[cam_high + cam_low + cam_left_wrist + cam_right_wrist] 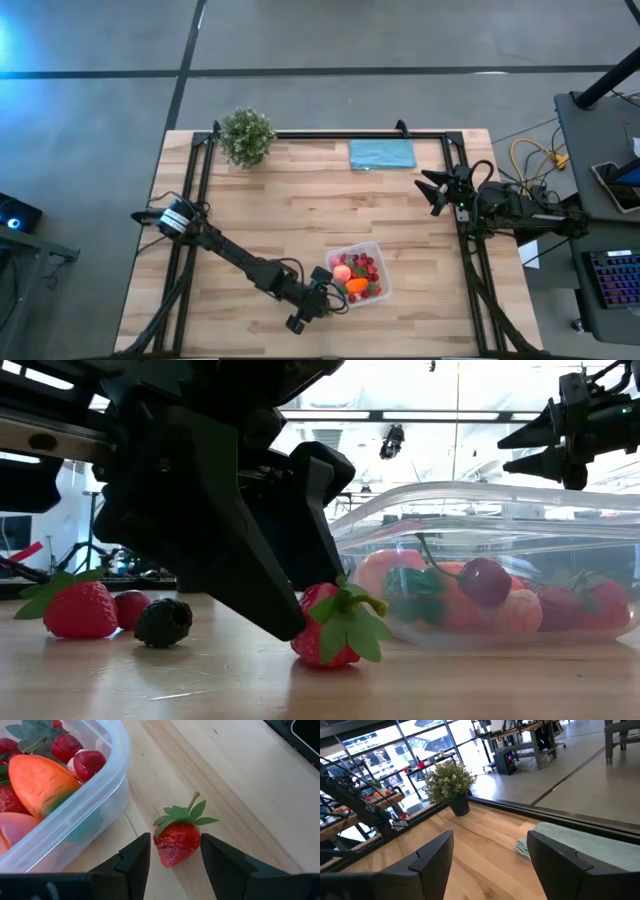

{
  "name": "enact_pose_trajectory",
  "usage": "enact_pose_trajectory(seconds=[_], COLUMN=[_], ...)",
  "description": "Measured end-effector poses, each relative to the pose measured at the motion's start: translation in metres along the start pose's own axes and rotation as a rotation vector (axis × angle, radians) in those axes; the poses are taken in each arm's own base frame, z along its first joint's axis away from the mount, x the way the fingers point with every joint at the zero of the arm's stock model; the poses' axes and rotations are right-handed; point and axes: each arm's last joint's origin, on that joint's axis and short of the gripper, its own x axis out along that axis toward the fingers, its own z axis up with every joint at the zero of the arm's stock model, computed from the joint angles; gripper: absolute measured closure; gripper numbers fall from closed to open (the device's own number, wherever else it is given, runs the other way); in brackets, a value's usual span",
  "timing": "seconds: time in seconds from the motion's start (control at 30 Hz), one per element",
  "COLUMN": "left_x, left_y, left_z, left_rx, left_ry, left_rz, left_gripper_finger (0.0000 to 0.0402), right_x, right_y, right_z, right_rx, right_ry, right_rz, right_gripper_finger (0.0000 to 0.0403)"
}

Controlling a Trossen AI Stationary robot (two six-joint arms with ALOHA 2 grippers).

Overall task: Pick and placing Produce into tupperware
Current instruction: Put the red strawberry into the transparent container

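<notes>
My left hand [172, 857] low on surface [260, 795], fingers open astride strawberry [176, 841], not yet clamped. Berry stem points away from hand. Tupperware [95, 800] just beside. Right hand [437, 190] open, well apart.

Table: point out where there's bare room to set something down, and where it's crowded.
Free: the wide wood between the potted plant, the teal cloth and the tupperware, and the table's left side. Crowded: around the tupperware, where the left claw brackets a strawberry. The right claw waits at the right edge.
</notes>
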Motion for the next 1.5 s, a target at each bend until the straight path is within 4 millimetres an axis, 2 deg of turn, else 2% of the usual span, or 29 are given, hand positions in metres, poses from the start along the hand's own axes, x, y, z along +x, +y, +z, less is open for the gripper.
enact_pose_trajectory(seconds=[0.4, 0.73, 1.33, 1.5], left_x=[0.0002, 0.0002, -0.0003, -0.0066], left_y=[0.0006, 0.0006, 0.0005, 0.0018], left_z=[-0.0016, -0.0013, 0.0003, 0.0048], left_rx=[0.001, 0.000, -0.052, -0.053], left_ry=[0.011, 0.008, 0.004, -0.014], left_rz=[-0.005, -0.006, -0.015, 0.003], left_gripper_finger=[0.0243, 0.0287, 0.0291, 0.0291], right_x=[0.0000, 0.0000, 0.0000, 0.0000], right_y=[0.0000, 0.0000, 0.0000, 0.0000], right_z=[0.0000, 0.0000, 0.0000, 0.0000], right_rx=[0.000, 0.000, 0.000, 0.000], right_ry=[0.000, 0.000, 0.000, 0.000], right_rz=[0.000, 0.000, 0.000, 0.000], right_gripper_finger=[0.0157, 0.0156, 0.0158, 0.0156])
